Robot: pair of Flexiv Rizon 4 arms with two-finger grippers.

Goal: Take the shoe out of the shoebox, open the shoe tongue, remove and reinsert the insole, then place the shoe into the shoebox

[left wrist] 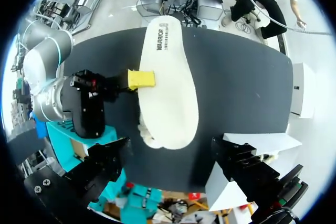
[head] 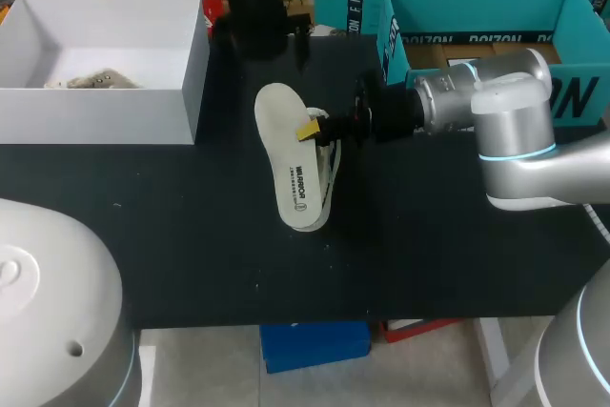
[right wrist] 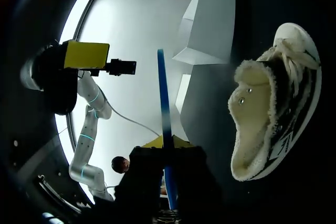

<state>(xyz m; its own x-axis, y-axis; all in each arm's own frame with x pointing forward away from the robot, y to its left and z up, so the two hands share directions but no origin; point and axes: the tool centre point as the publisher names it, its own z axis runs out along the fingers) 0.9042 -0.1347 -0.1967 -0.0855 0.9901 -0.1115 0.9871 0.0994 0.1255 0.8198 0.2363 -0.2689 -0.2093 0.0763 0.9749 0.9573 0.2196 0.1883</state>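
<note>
White insole [head: 289,154] pinched edge-on in our right gripper [right wrist: 164,142]; shoe [right wrist: 273,114] lies on its side just beside that gripper. Our left gripper [left wrist: 169,148] hangs released, fingers spread, insole ahead of it.

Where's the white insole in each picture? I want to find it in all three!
Head view: the insole sits in the middle, flat and white, pinched by the right claw.
Left wrist view: the insole is broad and white, just ahead of the left claw.
Right wrist view: the insole is edge-on, a thin blue strip in the right claw's grip.
Shared landmark: the white box.
</note>
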